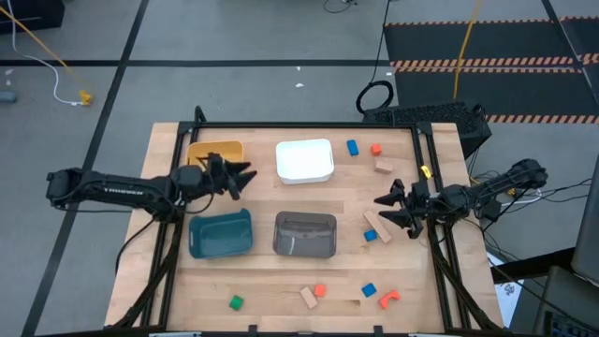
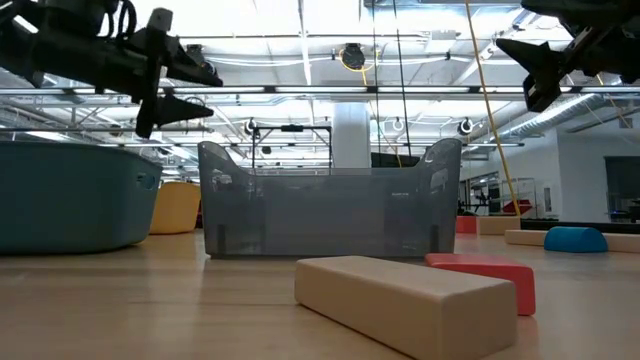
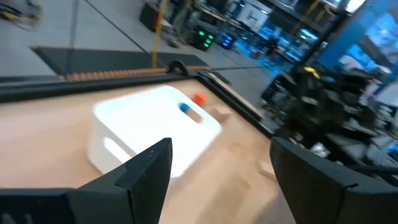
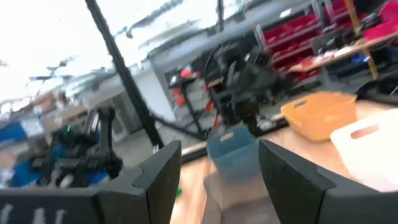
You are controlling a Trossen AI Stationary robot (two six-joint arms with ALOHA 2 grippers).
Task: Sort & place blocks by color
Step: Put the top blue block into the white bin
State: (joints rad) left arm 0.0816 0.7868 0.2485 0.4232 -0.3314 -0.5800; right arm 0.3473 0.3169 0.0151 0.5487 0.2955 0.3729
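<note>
four bins sit on the pale wooden table, and the grey bin near its middle serves as the landmark: the teal bin is just left of it, the white bin behind it, the yellow bin behind and to the left. the blocks lie scattered: a blue block, an orange block and a tan block are behind and right of the grey bin, a tan bar and a small blue block just to its right, and in front of it a green block, a tan block touching an orange one, another blue block and an orange arch. around the table is grey floor with cables and striped black mats. the left gripper hovers between the yellow and white bins, fingers spread wide and empty. the right gripper hangs right of the grey bin, above the tan bar, fingers parted with nothing between them. only the low view shows the height: both grippers are well above the table, and the tan block and orange block lie close up before the grey bin, under a ceiling of lights and pipes. the left wrist view looks past its fingers at the white bin; the right wrist view shows shelving in the room beyond the yellow bin.
</note>
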